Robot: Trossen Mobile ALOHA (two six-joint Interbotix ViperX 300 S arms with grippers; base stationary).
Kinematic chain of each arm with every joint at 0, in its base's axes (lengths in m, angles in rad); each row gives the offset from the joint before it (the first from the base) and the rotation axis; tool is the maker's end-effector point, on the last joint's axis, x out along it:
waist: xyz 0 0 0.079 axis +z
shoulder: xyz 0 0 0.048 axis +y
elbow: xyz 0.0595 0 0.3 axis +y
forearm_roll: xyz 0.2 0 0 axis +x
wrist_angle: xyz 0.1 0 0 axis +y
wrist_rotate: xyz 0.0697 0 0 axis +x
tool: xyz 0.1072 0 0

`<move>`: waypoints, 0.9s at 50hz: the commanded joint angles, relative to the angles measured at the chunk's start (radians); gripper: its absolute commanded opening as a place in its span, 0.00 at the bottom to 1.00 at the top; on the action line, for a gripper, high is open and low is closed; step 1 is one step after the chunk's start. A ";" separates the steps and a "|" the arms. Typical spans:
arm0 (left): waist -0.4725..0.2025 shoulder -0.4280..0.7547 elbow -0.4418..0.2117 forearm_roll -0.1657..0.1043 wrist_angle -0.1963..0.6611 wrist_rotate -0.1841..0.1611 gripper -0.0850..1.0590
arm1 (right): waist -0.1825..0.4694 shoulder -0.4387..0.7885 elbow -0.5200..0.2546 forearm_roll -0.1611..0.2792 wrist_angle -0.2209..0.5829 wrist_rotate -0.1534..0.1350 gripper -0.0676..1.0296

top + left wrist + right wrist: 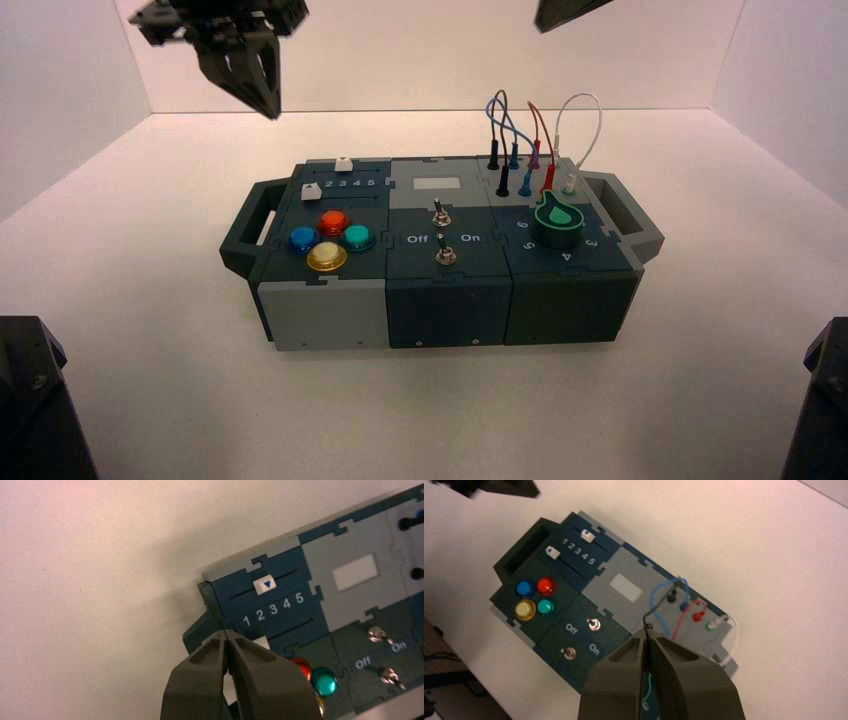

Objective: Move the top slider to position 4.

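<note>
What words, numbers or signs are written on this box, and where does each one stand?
"1 2 3 4 5": dark teal panel, between the two slider tracks.
Blue triangle: white knob of the top slider.
Small triangle: white knob of the lower slider.
"Off" and "On": strip between the two toggle switches.
Numerals around the green knob: 3, 4, 5 and 6 can be read.

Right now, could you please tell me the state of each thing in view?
Top slider: about 3, short of 4
Bottom slider: at the 1 end
Two toggle switches: settings unclear
Green knob: setting unclear
Wires: plugged in
Left tool: shut, above box's left side
Right tool: shut, above box's right side
</note>
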 commanded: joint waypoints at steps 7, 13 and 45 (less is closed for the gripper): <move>-0.002 0.046 -0.032 -0.031 -0.052 -0.054 0.05 | 0.029 0.041 0.006 0.002 -0.087 -0.005 0.04; -0.003 0.069 -0.035 -0.064 -0.072 -0.057 0.05 | 0.031 0.066 0.012 0.002 -0.115 -0.005 0.04; -0.046 0.172 -0.063 -0.143 -0.121 -0.061 0.05 | 0.031 0.117 0.014 0.003 -0.132 -0.003 0.04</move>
